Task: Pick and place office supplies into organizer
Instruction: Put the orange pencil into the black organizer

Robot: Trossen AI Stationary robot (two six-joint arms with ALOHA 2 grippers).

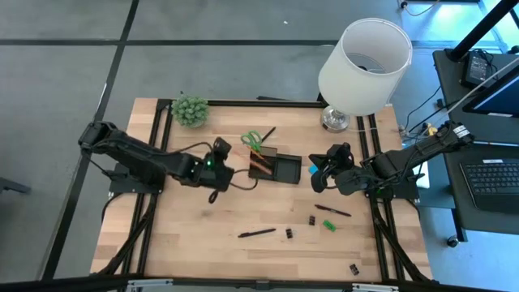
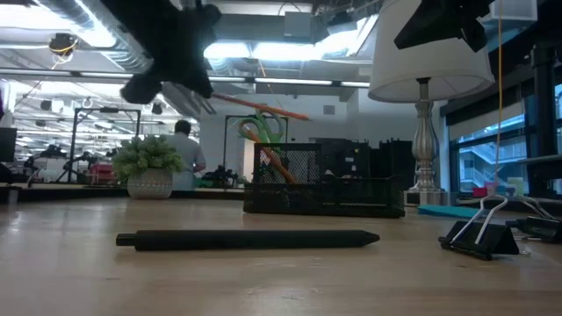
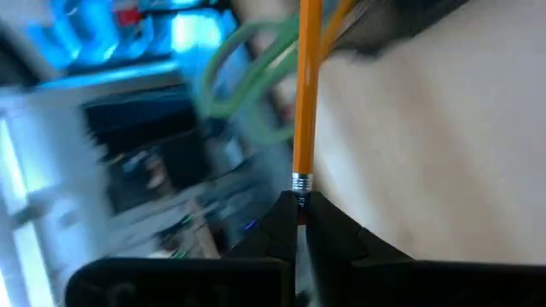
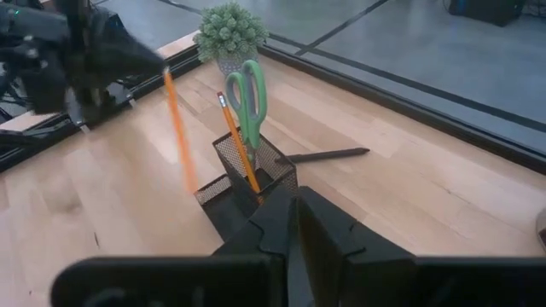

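Left gripper: left of centre in the high view, just left of the organizer; fingers pinched together on the eraser end of an orange pencil, which hangs tip-down toward the tray.
Organizer: centre of the high view; its left cup already holds the green-handled scissors and a second pencil, leaning.
Loose supplies: a black pen at lower centre, black clips beside it, a small green piece further right.
Right gripper: right of centre, just beside the organizer; fingers closed, holding nothing visible.
Risk: the pencil is held only by its end, so it may swing and strike the cup's rim or the scissor handles.
Risk: releasing off-line could drop it onto the table or tip the light tray.
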